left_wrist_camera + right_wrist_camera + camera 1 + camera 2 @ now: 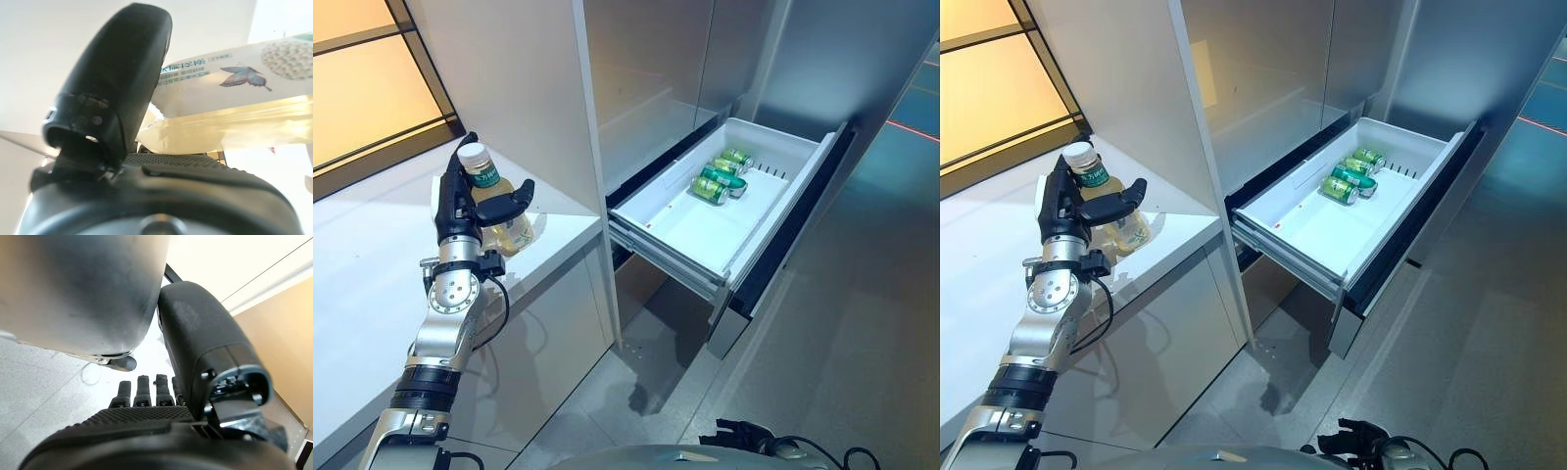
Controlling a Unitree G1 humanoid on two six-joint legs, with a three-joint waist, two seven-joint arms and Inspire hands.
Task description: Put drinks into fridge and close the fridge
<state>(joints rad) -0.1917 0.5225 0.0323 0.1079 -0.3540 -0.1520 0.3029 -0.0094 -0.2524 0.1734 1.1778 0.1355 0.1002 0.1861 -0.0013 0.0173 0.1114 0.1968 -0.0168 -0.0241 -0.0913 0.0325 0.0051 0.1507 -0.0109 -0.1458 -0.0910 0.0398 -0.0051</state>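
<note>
A bottle (499,211) with a white cap, a green label and pale yellow drink stands on the white counter (372,274) at the left. My left hand (460,211) is against it. The fingers stand straight up along its left side and the thumb (512,203) reaches across its front. In the left wrist view the bottle (234,112) lies against the palm under the thumb (122,73). The fridge's white drawer (773,211) is pulled out at the right, with green cans (720,176) lying at its far end. My right hand (146,426) hangs low with relaxed fingers.
A tall grey panel (524,88) rises right behind the bottle at the counter's end. The open drawer juts out over the grey floor (842,323). Steel fridge fronts (862,69) stand behind it. An orange lit wall (362,78) backs the counter.
</note>
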